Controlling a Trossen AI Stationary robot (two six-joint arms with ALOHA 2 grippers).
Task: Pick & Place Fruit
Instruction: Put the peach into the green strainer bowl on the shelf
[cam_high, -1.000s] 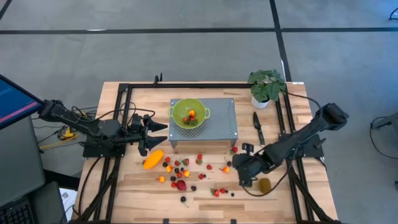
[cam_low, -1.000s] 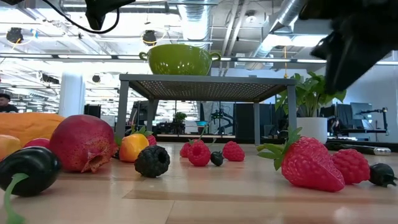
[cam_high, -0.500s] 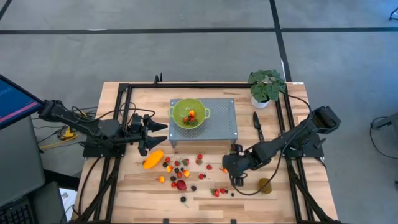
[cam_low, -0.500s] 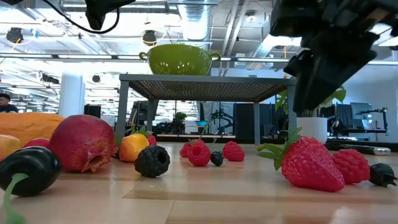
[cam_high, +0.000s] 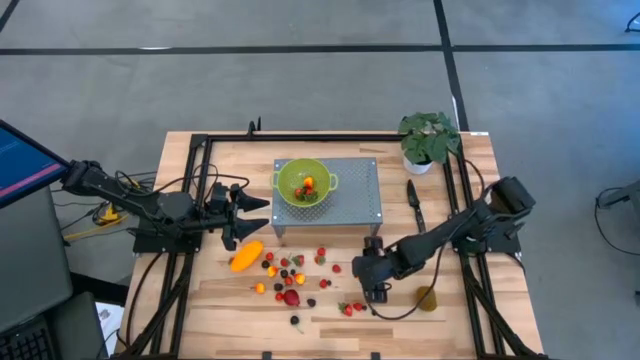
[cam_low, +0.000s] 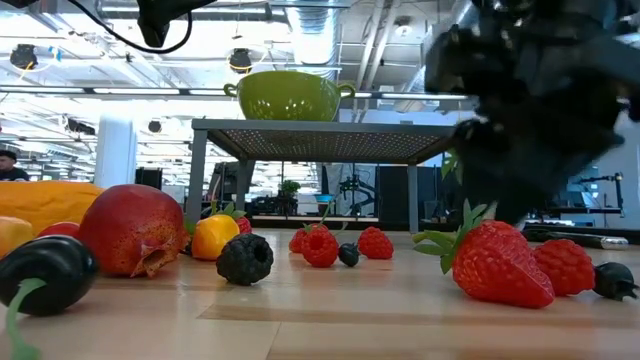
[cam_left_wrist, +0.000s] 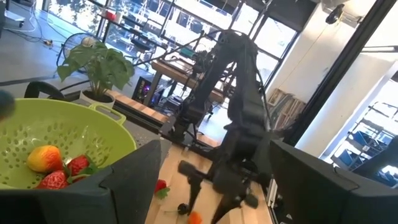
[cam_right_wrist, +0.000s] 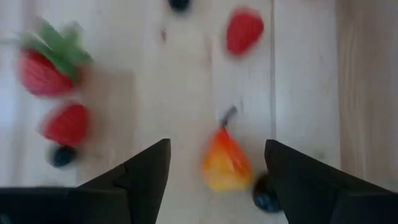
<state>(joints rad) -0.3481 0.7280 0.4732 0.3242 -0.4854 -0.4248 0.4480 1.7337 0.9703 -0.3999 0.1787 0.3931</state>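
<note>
Small red, orange and dark fruit pieces lie scattered on the wooden table (cam_high: 330, 318). Among them are a long orange-yellow fruit (cam_high: 246, 256), a red round fruit (cam_high: 291, 297) and a brown-green kiwi (cam_high: 427, 297). My right gripper (cam_high: 372, 288) points steeply down over the scatter and is open. In its wrist view a small orange pear-shaped fruit (cam_right_wrist: 225, 164) lies on the table below and between its fingers, untouched. My left gripper (cam_high: 262, 205) waits open and level beside the green colander (cam_high: 303, 182), which holds a few pieces (cam_left_wrist: 43, 158).
The colander stands on a raised grey mesh platform (cam_high: 355, 190). A black-handled knife (cam_high: 415, 205) and a potted plant (cam_high: 430, 138) are at the far right. Strawberries (cam_right_wrist: 43, 68), a raspberry (cam_right_wrist: 244, 30) and dark berries (cam_right_wrist: 267, 196) lie close around the orange fruit. A black frame borders the table.
My right gripper has swung from beside the kiwi toward the table's left edge and come down, so that it now hangs low over the small fruit near the middle. No fruit has moved.
</note>
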